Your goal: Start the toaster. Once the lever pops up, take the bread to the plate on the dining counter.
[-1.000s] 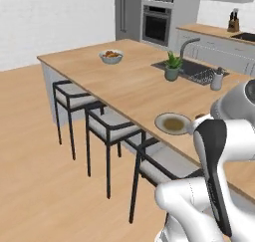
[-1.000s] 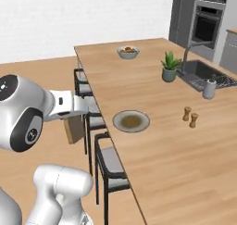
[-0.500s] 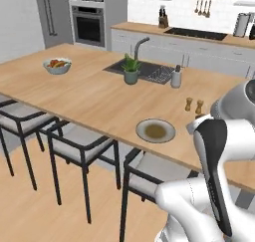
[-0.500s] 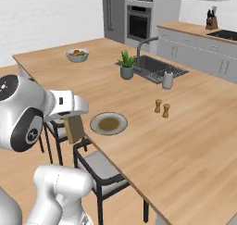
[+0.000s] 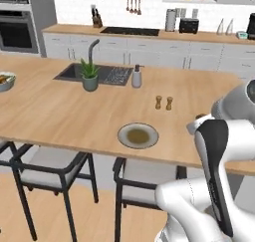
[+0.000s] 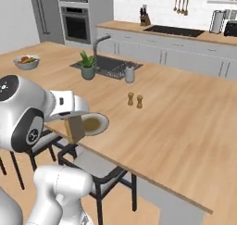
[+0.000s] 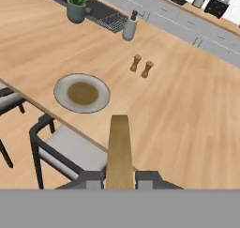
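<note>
The two-finger gripper (image 7: pixel 119 179) is clenched on the small tan-brown slice of bread (image 7: pixel 120 149), held edge-up with its long axis running straight away from the jaws. The round cream plate with a darker middle (image 7: pixel 82 93) lies ahead and to the left in the hand view (well apart from the bread), close to the near edge of the light-wood dining counter (image 7: pixel 178 114). No brand, label or writing can be read.
</note>
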